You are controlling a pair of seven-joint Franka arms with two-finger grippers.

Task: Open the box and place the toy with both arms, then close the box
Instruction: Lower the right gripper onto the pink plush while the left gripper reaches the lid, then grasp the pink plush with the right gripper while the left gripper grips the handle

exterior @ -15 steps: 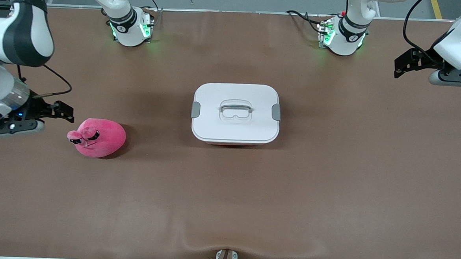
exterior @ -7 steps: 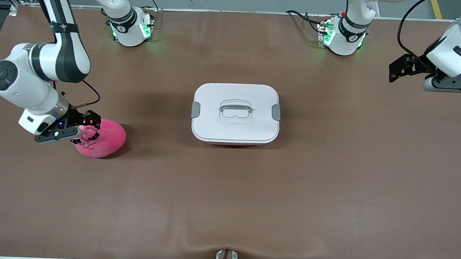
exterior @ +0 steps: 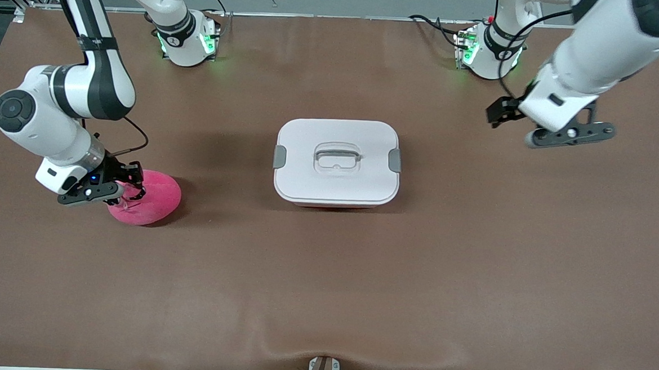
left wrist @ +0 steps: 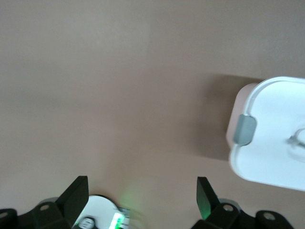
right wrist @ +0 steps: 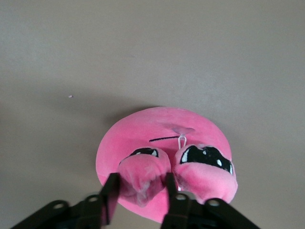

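Right fingers: my two black pads [right wrist: 110, 196] stand on either side of one soft pink lobe of the toy [right wrist: 162, 157] and press against its plush, still closing on it.
Right gripper: my right gripper [exterior: 129, 181] sits low on the toy at the right arm's end of the table.
Left fingers: my two black tips [left wrist: 78, 191] stand wide apart with nothing between them.
Left gripper: my left gripper [exterior: 500, 111] hangs over bare table toward the left arm's end, well apart from the box [exterior: 337, 161].
Toys: one, a rounded hot-pink plush, fuzzy, with two bulging lobes that carry black-and-white eye marks and a small clear loop between them; it rests on the table, slightly nearer the front camera than the box.
Box: one, a rounded rectangle with a smooth white lid, shut, in the middle of the table.
Clips: two, grey, one on each short side of the lid [left wrist: 244, 130].
Handle: one, recessed, grey-rimmed, at the lid's centre [exterior: 337, 155].
Arms: two, white with black bands.
Table: one, covered in a matte brown sheet [exterior: 324, 286] with faint ripples.
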